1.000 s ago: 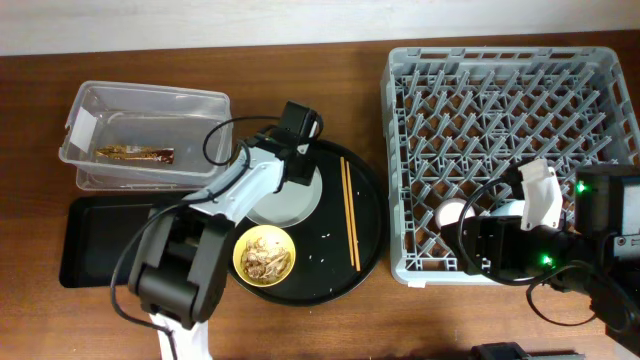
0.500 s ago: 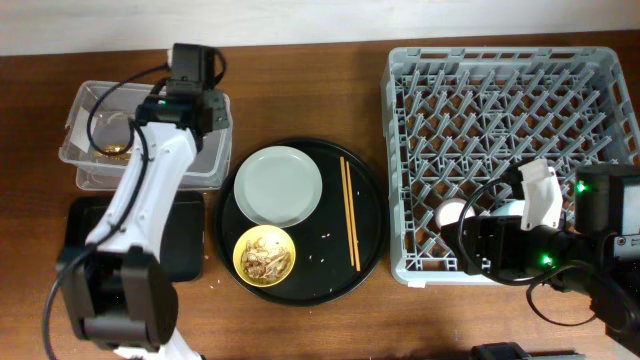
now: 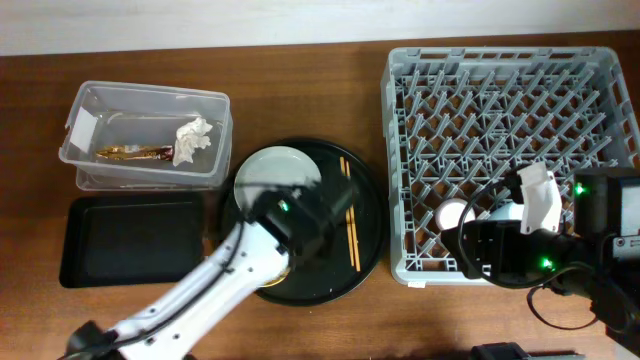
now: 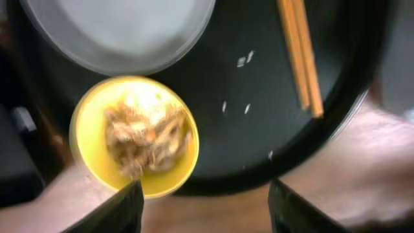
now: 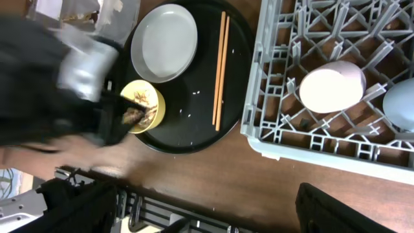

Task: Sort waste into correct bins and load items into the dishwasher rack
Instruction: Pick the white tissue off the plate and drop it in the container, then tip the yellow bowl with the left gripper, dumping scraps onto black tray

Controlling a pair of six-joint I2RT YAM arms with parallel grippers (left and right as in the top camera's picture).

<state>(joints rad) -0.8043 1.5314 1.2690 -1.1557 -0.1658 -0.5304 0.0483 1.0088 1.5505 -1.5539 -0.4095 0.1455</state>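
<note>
Reaching in from the near left corner of the counter, the blurred left arm [image 3: 225, 272] lies across the large round black tray [image 3: 368, 240] at mid-counter in the overhead view, its wrist covering the tray's near half. On the tray's far half sits the pale grey round plate [image 3: 278, 178], with the thin wooden chopsticks [image 3: 350, 215] lying beside it towards the right edge. At the far left corner, the clear plastic rectangular tub [image 3: 90, 105] holds the long shiny gold wrapper [image 3: 135, 152] and the crumpled white tissue [image 3: 193, 140]. The shallow black rectangular tray [image 3: 120, 240] lies just nearside of it. The large square grey plastic dishwasher rack [image 3: 500, 110] fills the right side, a pink cup [image 3: 455, 213] in its near row, and the right arm [image 3: 520, 250] rests at the near right corner.

From the left wrist, the left gripper [image 4: 204, 207] hangs above the tray's near rim with its fingers spread wide and nothing between them. The yellow bowl [image 4: 87, 139], holding beige-brown food scraps [image 4: 145, 139], sits just beyond the left finger. Small crumbs [image 4: 242, 84] dot the tray between bowl and chopsticks.

From the right wrist, the right gripper [image 5: 213, 210] is parted wide and empty, high above the counter's near edge. The pink cup stands mouth-down among the rack's pegs, and the light blue cup [image 5: 401, 103] is beside it at the frame's edge.
</note>
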